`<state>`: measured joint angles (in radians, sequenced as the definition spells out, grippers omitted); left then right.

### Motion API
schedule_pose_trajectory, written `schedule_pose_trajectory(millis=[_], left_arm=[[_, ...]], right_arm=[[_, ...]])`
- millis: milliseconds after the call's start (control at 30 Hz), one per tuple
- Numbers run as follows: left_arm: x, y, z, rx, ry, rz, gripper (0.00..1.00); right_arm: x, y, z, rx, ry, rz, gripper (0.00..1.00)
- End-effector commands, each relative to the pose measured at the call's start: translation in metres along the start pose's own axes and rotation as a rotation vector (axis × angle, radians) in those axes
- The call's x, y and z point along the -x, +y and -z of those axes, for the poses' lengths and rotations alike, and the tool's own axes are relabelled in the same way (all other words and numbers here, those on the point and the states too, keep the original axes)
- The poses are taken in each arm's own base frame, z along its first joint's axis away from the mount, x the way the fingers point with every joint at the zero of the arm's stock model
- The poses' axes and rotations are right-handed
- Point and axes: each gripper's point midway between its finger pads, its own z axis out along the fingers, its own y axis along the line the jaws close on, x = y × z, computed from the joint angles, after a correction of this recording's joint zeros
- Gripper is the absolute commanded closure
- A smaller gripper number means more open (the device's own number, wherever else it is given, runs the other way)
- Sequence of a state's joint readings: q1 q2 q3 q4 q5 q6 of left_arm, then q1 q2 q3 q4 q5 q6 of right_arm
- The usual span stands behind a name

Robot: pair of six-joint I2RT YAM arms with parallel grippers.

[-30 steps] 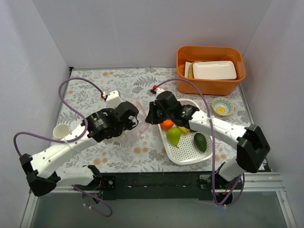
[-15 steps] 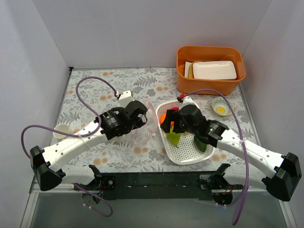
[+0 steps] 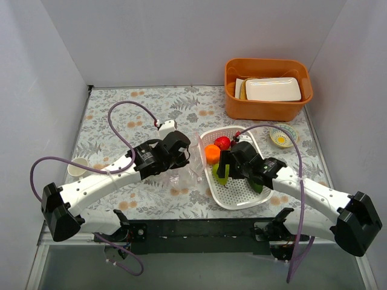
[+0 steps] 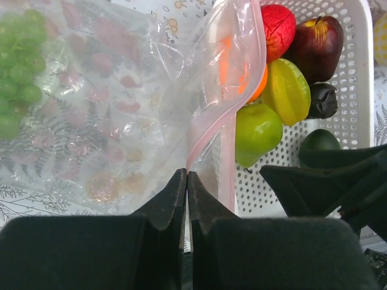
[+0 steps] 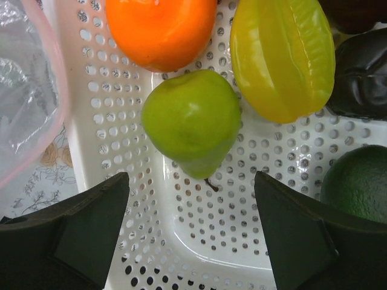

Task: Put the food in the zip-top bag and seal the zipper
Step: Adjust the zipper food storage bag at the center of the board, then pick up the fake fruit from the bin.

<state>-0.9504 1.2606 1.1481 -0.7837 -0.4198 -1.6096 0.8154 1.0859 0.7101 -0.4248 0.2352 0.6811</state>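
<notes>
The clear zip-top bag [image 4: 121, 109] lies left of the white perforated basket [image 3: 239, 196], with green grapes [image 4: 15, 72] inside it. My left gripper [image 4: 186, 174] is shut on the bag's pink zipper [image 4: 227, 163] at the mouth edge, holding it up. The basket holds more food: a green pear [image 5: 193, 121], orange [image 5: 160, 27], yellow-green fruit [image 5: 284, 57], dark plum [image 5: 363, 78], avocado [image 5: 357, 181], and red apple [image 4: 317, 39]. My right gripper [image 5: 190, 181] hangs open just over the pear, a finger on each side, touching nothing.
An orange bin [image 3: 269, 106] holding a white dish stands at the back right. A small patterned bowl [image 3: 282, 136] sits beside the basket. A white cup [image 3: 78, 166] stands at the left by the left arm. Walls close in on the left, back and right.
My right gripper has swung from the bag's mouth back over the basket and opened. My left gripper, still pinching the bag edge, has shifted right toward the basket.
</notes>
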Motion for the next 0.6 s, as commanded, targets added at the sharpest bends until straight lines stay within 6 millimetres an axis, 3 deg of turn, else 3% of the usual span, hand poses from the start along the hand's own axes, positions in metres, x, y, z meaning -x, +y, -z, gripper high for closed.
schedule_pose_trajectory(millis=[0,300,400,567], left_arm=[[-0.006,0.005,0.007,-0.026,0.021,-0.006,1.0],[-0.013,0.023,0.013,-0.001,0.029,0.001,1.0],[-0.013,0.024,0.013,0.005,0.03,0.0,1.0],[-0.012,0.021,0.01,0.005,0.03,-0.011,1.0]], right_arm=[[0.016,0.009,-0.013,0.049,-0.02,0.034,0.09],[0.023,0.019,-0.036,0.097,0.034,0.053,0.09],[0.019,0.021,-0.041,0.109,0.056,0.054,0.12],[0.015,0.024,-0.047,0.121,0.079,0.053,0.27]])
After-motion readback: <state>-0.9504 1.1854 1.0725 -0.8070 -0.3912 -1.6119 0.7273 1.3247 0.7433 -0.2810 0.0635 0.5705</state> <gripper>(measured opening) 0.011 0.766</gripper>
